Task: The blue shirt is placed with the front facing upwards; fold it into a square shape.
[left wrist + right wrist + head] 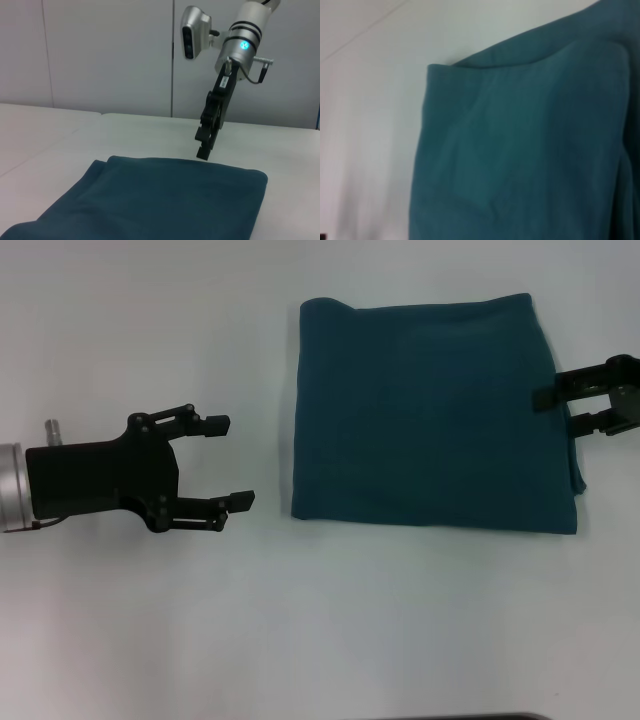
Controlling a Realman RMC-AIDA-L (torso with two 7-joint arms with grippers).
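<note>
The blue shirt (430, 410) is plain dark teal, on a white table (300, 620); both grippers are black.

A lab or test room, by the look of it: a bare white table (125, 130) stands against plain pale wall panels (100, 55), with a robot arm (240, 45) above its far edge.

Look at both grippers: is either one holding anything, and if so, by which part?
Nothing is held. The left gripper is open over bare table, apart from the folded blue shirt; the right gripper hangs open above its right edge.
</note>
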